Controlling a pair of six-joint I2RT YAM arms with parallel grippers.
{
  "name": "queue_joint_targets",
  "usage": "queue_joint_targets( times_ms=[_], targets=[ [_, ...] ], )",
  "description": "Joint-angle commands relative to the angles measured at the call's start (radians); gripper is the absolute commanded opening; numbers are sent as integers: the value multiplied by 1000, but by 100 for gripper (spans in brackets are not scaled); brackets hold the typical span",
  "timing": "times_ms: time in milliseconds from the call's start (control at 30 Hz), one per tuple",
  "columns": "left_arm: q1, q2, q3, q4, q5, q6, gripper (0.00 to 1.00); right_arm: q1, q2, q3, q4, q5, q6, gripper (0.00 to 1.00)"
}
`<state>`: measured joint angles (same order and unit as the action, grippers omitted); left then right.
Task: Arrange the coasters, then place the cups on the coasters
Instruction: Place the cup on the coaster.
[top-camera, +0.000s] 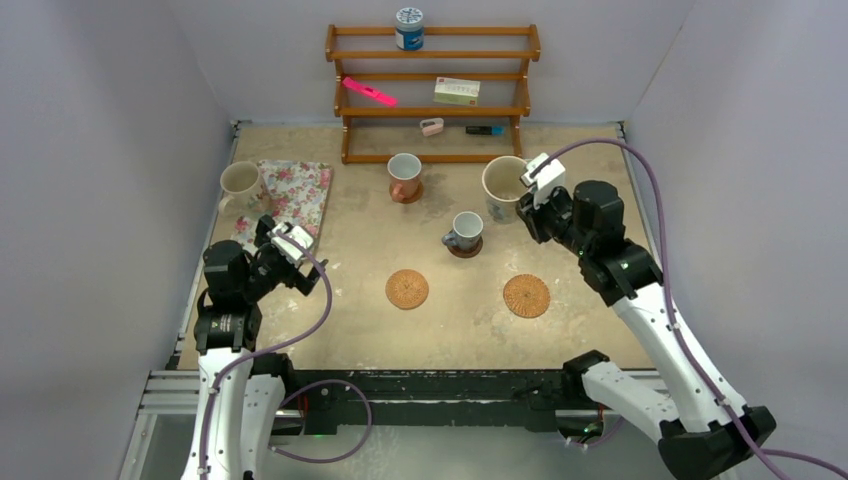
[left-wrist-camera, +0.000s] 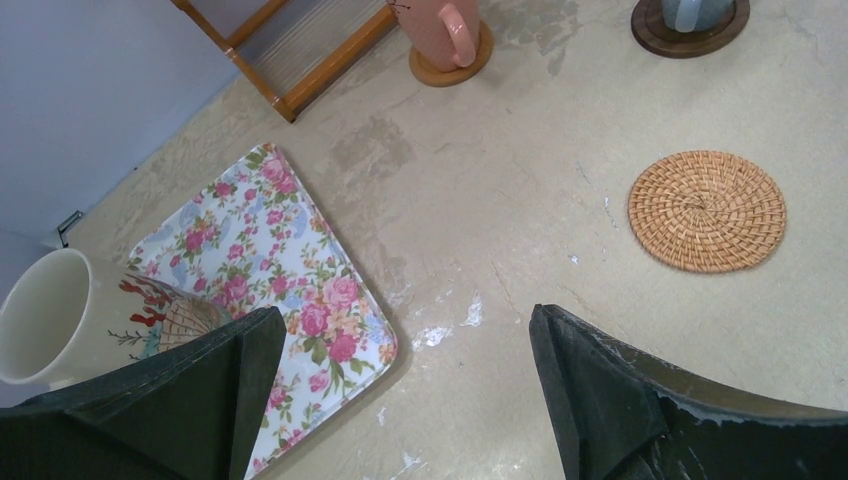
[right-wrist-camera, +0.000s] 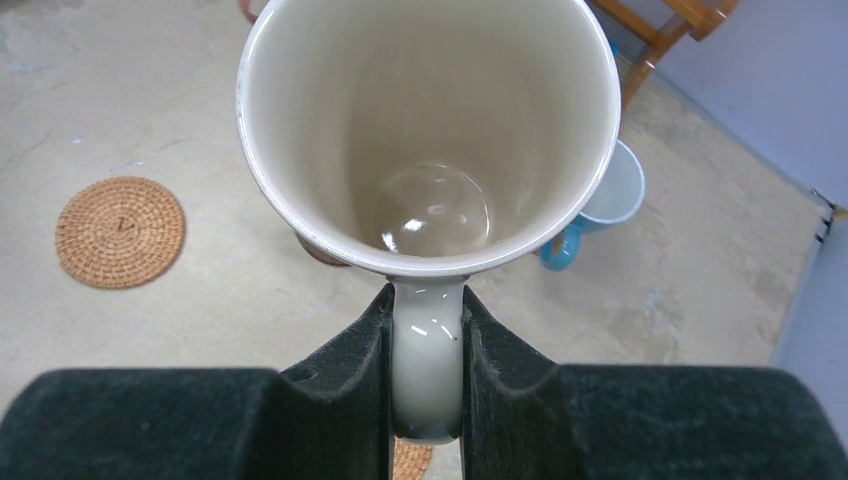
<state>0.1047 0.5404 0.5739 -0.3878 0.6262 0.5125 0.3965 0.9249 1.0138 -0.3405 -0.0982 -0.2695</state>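
I see the tan table (top-camera: 440, 330) with a wooden rack (top-camera: 432, 95) at its far edge and a floral cloth mat (top-camera: 295, 195) on the left. My right gripper (right-wrist-camera: 427, 330) is clamped on the handle of a large, glossy cream mug (right-wrist-camera: 430, 130) at far right, with a blue mug (right-wrist-camera: 612, 195) just behind it. The other cream mug (top-camera: 240, 185), with a painted side, stands on the mat. My left gripper (left-wrist-camera: 400, 320) hangs near the mat, fingers wide apart and holding nothing.

The pinkish mug (top-camera: 404, 175) sits on a tan coaster (top-camera: 405, 196), the small grey-blue mug (top-camera: 466, 230) on the dark brown coaster (top-camera: 465, 251). Two woven coasters (top-camera: 407, 289) (top-camera: 526, 296) lie bare nearer me. The print on the rack's canister (top-camera: 409, 28) and card (top-camera: 457, 91) is too small to read.
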Motion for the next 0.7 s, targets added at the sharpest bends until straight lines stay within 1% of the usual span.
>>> queue_joint_targets(
  times_ms=[0,133,367,533,667],
  targets=[
    [13,-6,6,0,36,14,100,-55,-54,41,90,12,6,0],
    [16,-5,6,-4,40,17,100,-118,-23,65,72,11,15,0],
    [21,-8,6,-6,46,20,100,-279,24,86,75,-105,84,0],
    [23,-5,6,-8,52,22,100,-409,5,57,70,-240,90,0],
    [23,-5,6,-10,56,24,100,-553,-30,21,39,-372,55,0]
  ],
)
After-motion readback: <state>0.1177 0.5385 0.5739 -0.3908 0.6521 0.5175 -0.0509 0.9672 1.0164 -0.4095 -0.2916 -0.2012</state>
